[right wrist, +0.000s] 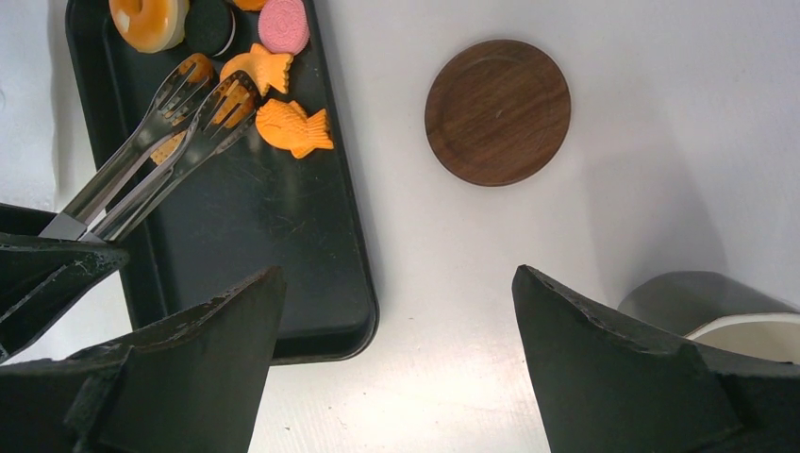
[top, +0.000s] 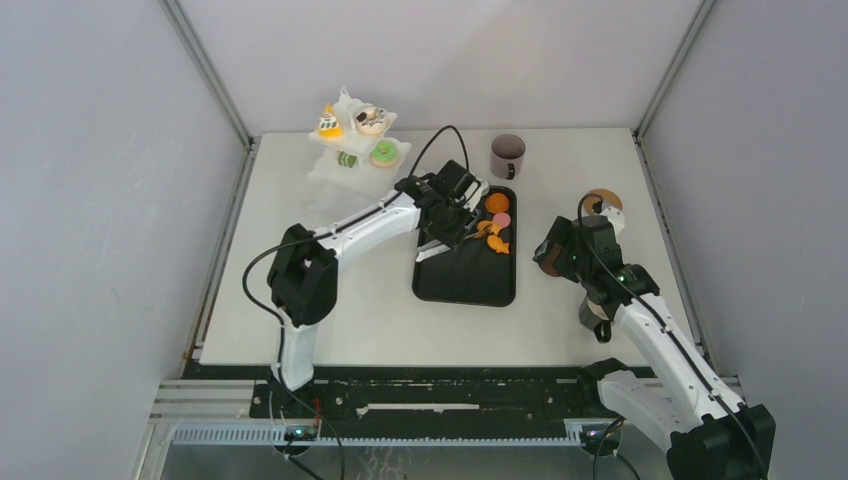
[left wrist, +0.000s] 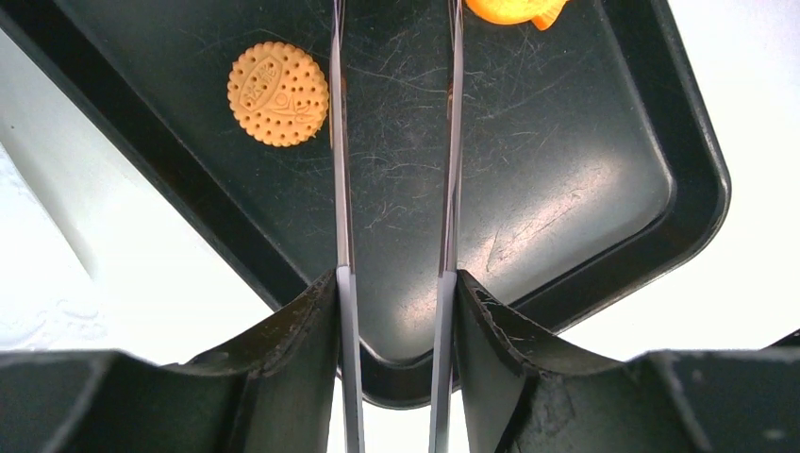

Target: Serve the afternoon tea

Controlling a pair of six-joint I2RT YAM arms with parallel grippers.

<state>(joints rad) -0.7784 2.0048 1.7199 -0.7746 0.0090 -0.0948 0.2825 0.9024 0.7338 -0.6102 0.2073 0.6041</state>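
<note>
My left gripper (left wrist: 396, 283) is shut on a pair of metal tongs (left wrist: 341, 189), whose two arms run between its fingers over the black tray (left wrist: 585, 189). In the right wrist view the tongs (right wrist: 156, 142) end over orange pastries at the tray's far end, beside two fish-shaped ones (right wrist: 294, 127), a pink one (right wrist: 283, 24) and an orange doughnut (right wrist: 149, 19). A round biscuit (left wrist: 277, 92) lies left of the tongs. My right gripper (right wrist: 396, 283) hangs open over bare table right of the tray. One dark mug (top: 507, 155) stands behind the tray, another (right wrist: 717, 307) by my right fingers.
The white tiered stand (top: 355, 140) at the back left holds several pastries. A round wooden coaster (right wrist: 497, 111) lies on the table right of the tray. Grey walls close in the table on three sides.
</note>
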